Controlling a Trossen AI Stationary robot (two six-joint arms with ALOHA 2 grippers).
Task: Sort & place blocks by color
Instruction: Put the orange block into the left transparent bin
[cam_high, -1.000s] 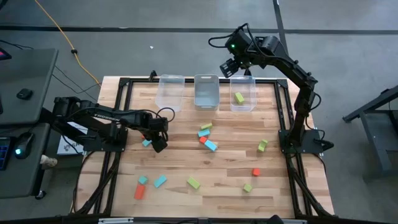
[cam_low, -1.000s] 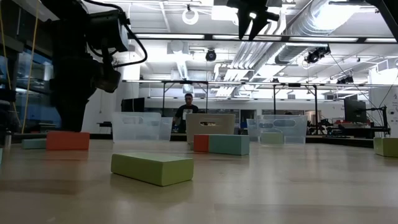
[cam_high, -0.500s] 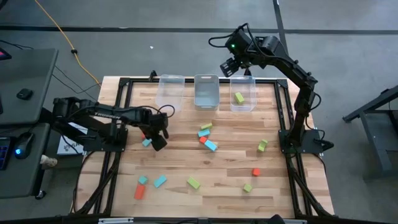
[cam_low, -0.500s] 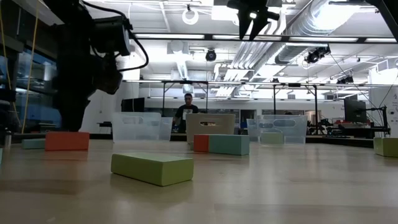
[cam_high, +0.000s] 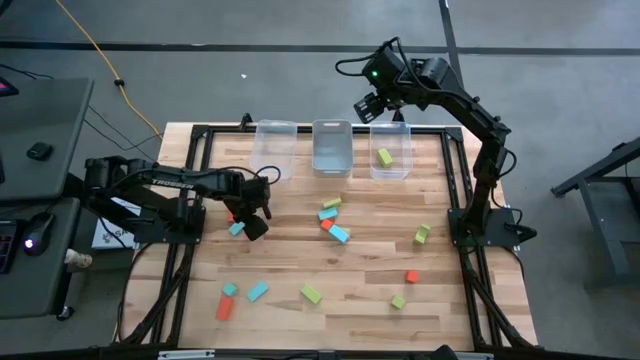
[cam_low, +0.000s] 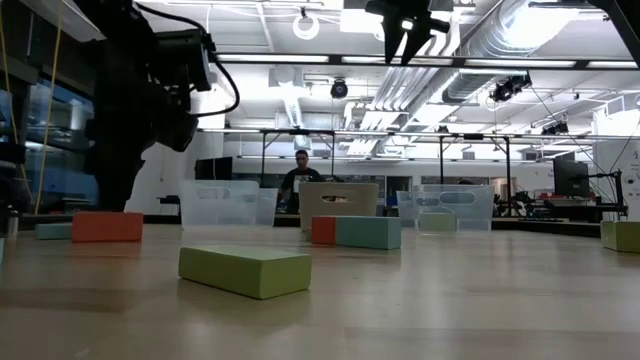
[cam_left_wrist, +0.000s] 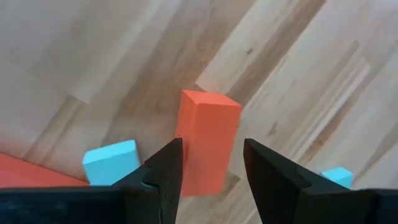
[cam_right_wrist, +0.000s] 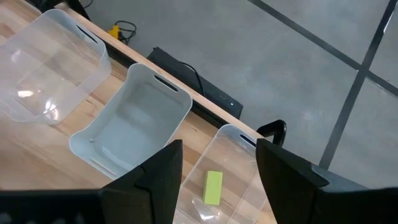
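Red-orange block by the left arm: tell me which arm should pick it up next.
Left. Its tool hangs open right over the red-orange block, fingers either side. The right tool is far off, above the bins.

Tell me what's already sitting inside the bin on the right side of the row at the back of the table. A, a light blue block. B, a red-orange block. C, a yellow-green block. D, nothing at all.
C: the high view shows a single yellow-green block lying inside the right bin, and the right wrist view shows the same block there.
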